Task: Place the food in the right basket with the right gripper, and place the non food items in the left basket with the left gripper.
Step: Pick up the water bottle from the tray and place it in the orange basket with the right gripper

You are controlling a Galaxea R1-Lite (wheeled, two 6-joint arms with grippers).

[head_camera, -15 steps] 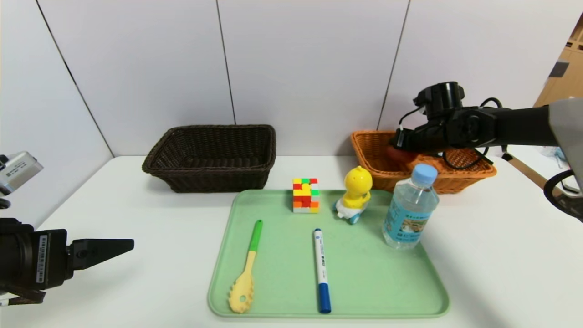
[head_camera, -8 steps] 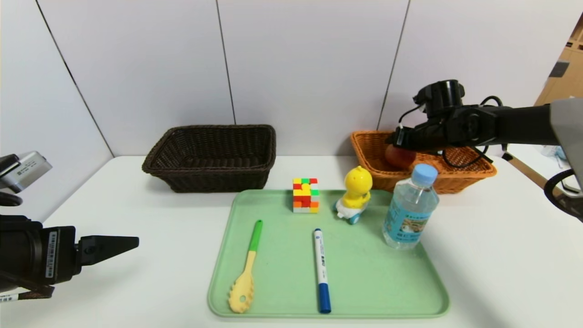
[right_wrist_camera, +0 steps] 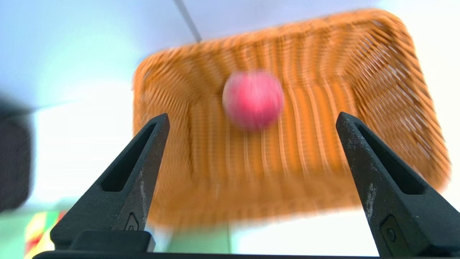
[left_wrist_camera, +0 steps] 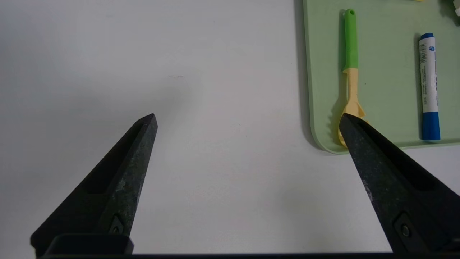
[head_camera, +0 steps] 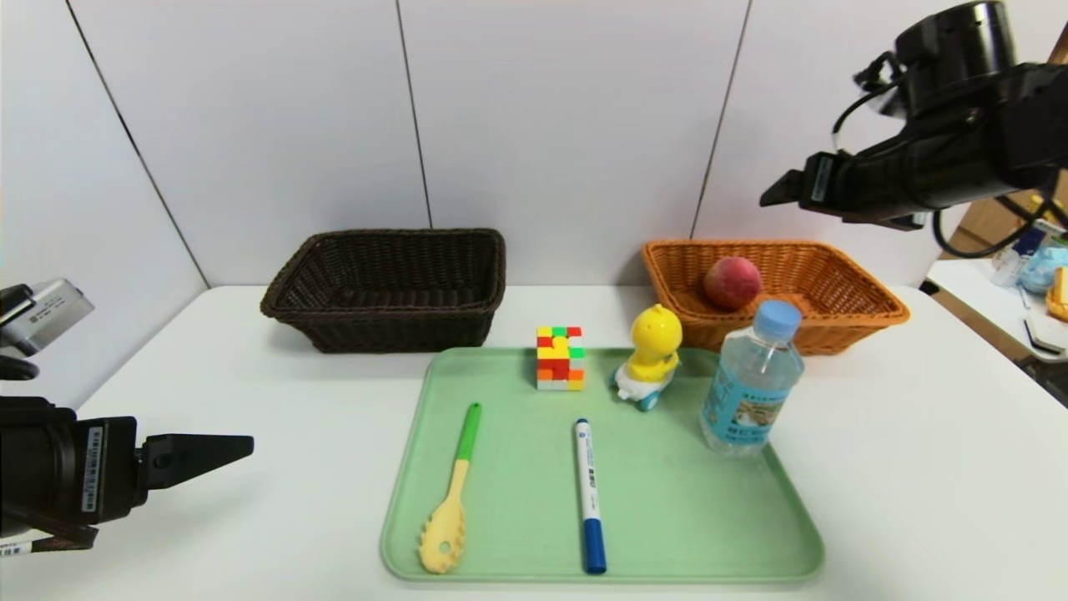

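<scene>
The black right hand (head_camera: 780,190) has been lifted clear above the orange-tan woven right basket (head_camera: 834,321), fingers spread; the reddish-pink peach (head_camera: 732,282) is left inside. The left hand (head_camera: 238,446) is held released over the white surface (head_camera: 250,501).

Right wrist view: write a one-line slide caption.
Open right gripper above the orange basket, peach lying inside.
</scene>
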